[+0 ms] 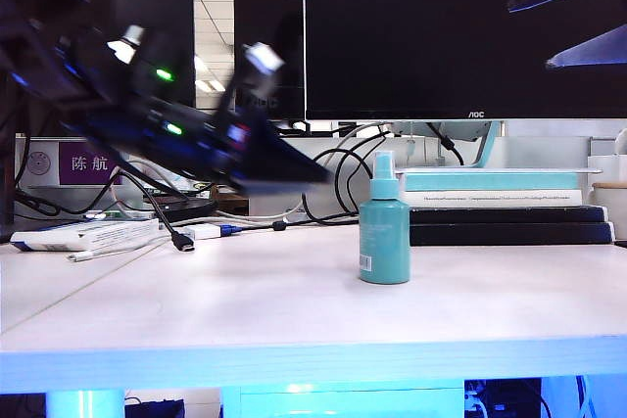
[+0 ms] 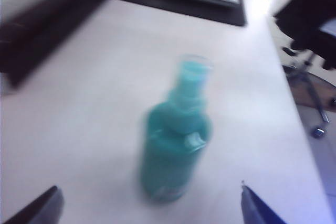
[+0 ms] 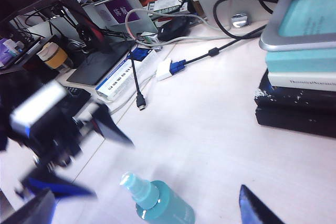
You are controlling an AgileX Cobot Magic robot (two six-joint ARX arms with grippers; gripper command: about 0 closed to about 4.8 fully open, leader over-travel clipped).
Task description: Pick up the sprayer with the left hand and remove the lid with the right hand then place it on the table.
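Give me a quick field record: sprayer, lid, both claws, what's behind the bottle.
sprayer: teal bottle standing upright on the table, nothing holding it
lid: clear cap on the nozzle, not removed
left claw: open, blurred, left of the sprayer, not touching it
right claw: open, high at the upper right, above and apart from the sprayer
behind the bottle: stack of books and a dark monitor

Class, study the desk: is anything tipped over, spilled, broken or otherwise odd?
Nothing stands out. The sprayer stands upright on the table with its clear lid on. The open left gripper and open right gripper are both apart from it. Cables lie loosely behind.
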